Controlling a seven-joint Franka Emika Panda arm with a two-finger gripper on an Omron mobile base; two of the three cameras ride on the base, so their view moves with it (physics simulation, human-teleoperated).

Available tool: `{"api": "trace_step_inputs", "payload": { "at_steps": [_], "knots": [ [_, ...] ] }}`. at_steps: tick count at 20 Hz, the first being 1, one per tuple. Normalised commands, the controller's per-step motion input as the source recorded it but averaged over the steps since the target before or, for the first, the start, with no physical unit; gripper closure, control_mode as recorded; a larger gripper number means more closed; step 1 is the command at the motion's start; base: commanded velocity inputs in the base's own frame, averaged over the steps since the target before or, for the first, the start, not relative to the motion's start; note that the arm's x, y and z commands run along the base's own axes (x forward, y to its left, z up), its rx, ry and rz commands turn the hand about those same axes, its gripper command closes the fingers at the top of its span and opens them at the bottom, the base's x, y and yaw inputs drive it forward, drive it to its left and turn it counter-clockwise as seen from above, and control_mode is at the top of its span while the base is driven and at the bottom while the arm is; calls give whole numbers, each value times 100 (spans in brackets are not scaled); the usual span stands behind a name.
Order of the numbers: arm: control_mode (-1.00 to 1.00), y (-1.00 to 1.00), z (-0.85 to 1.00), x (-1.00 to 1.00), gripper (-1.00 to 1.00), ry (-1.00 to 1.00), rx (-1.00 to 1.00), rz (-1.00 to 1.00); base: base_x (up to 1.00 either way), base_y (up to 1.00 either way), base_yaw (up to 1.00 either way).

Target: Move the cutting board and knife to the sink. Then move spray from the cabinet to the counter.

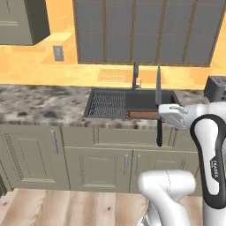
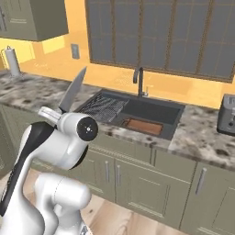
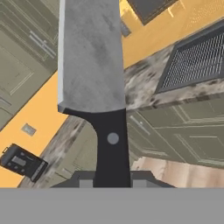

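While the cutting board point(image 2: 143, 126) is already lying flat in the sink point(image 2: 158, 111), at about five o'clock from the faucet point(image 2: 140, 81) in the right base view, the knife point(image 1: 158, 106) is not yet sitting in the basin, so the first part of the task is looking roughly half done. In the left base view the knife is standing nearly upright in front of the counter point(image 1: 39, 103), its blade pointing to twelve o'clock and its black handle hanging toward six, just at the sink's front rim. The spray is nowhere to be made out, and a cabinet point(image 1: 22, 20) is hanging at ten o'clock, so I judge that the second part is not begun. The gripper point(image 3: 113, 180) is pinching the knife by the upper part of its black handle; the fingers point(image 3: 85, 179) are sitting close together, pressing on either side of the handle, with the blade rising toward twelve o'clock in the hand view.
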Motion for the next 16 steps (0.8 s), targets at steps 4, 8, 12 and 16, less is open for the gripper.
{"api": "trace_step_inputs", "payload": {
  "at_steps": [4, 8, 12, 16],
  "knots": [
    [100, 0, 0, 0, 100, 0, 0, 0, 55, -43, 0],
    [100, 0, 0, 0, 100, 0, 0, 0, 64, -38, 0],
    [100, 0, 0, 0, 100, 0, 0, 0, 58, -40, 0],
    [100, 0, 0, 0, 100, 0, 0, 0, 48, -38, 0]
  ]
}}
